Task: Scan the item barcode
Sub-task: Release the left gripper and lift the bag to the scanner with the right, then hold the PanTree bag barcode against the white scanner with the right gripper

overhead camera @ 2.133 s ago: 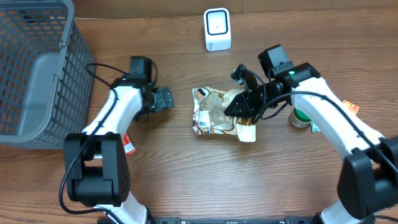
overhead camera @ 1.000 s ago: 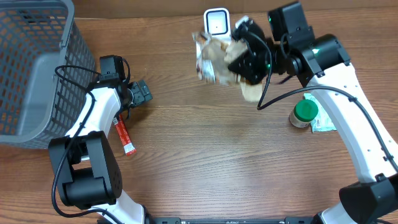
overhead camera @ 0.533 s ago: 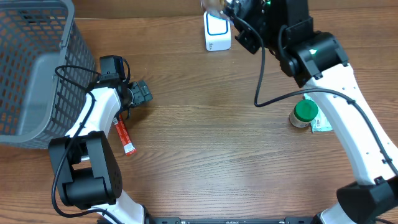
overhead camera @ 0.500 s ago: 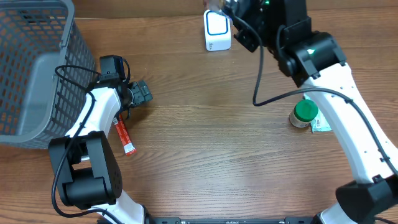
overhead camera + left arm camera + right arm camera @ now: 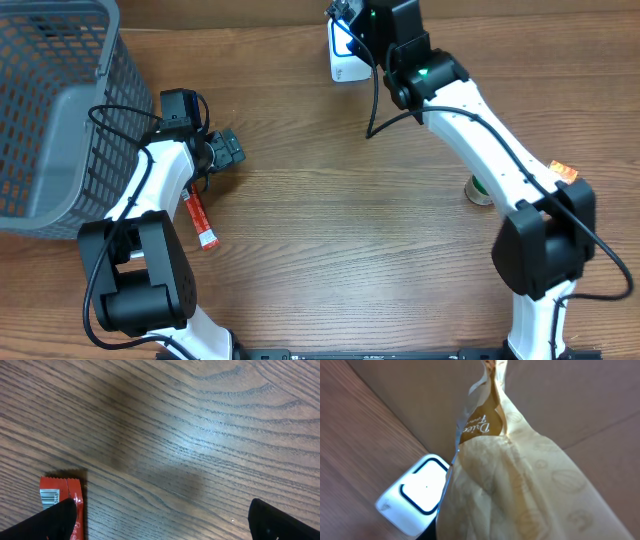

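Since a second ago the right arm has swung further toward the far edge of the wooden table [image 5: 350, 260], and the right gripper [image 5: 347, 12] now sits over the small white box-shaped barcode scanner [image 5: 343, 62]. It is clenched on the crinkled beige-and-gold plastic snack pouch [image 5: 520, 485], which hangs clear of the tabletop. In the wrist view the pouch fills about a third of the frame, with white script on a brown patch near its pinched upper end. The scanner's dark-rimmed window shows just beside its lower left edge. Whether a barcode faces that window cannot be told, and from overhead the pouch is almost wholly hidden by the arm. The left gripper [image 5: 228, 150] has stayed where it was, low over the wood near the grey plastic mesh basket [image 5: 60, 110], with its black fingers [image 5: 280, 520] spread wide and released. A slim red foil sachet [image 5: 200, 222] lies flat just beside that arm. Near the right arm's base stand a green-capped bottle [image 5: 476, 192], half hidden, and an orange packet [image 5: 562, 172].
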Available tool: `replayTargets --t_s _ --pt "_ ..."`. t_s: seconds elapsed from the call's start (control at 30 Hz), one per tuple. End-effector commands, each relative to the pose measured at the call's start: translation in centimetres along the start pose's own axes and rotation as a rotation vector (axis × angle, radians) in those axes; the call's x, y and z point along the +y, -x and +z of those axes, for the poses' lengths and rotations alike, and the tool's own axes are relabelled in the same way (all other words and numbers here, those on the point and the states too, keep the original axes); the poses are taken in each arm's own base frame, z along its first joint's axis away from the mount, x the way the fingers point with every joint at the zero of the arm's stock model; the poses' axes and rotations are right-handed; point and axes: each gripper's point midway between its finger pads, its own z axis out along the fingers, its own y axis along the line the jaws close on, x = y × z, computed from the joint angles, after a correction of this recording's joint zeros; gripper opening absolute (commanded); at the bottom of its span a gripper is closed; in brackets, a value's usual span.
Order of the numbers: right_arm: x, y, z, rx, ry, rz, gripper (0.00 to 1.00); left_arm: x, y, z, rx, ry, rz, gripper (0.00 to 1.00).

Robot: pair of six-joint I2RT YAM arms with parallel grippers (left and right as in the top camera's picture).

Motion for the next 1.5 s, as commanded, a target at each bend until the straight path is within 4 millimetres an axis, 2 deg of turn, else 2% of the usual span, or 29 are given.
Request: replayTargets --t_s 0.0,0.23,0.3,0.43,0.73,0.87,1.17,1.47 --pt "0.1 -0.7 1.8 0.020 -0.048 -0.052 0.04 0.1 0.8 0.0 -0.017 0.007 0.010 1.00" --pt "2.4 -3.6 5.1 0.088 -0.091 -0.169 0.04 0.1 0.8 0.0 -0.017 0.007 0.010 1.00" --pt "3.3 -4.0 5.7 0.098 -0.091 -0.212 0.04 0.1 0.8 0.0 -0.017 0.007 0.010 1.00" --pt "3.4 -4.2 6.5 0.118 -0.156 -0.319 0.04 0.1 0.8 0.0 -0.017 0.007 0.010 1.00" --pt "6.1 -3.3 6.2 0.110 -0.114 -0.366 0.04 0.1 0.8 0.0 -0.017 0.007 0.010 1.00" --pt "7.9 -4.1 5.8 0.154 -0.063 -0.400 0.04 0.1 0.8 0.0 -0.017 0.007 0.010 1.00" --pt "8.9 -5.7 5.5 0.218 -0.020 -0.431 0.04 0.1 0.8 0.0 -0.017 0.007 0.010 1.00" --pt "9.0 -5.8 5.5 0.222 -0.017 -0.413 0.04 0.1 0.8 0.0 -0.017 0.007 0.010 1.00"
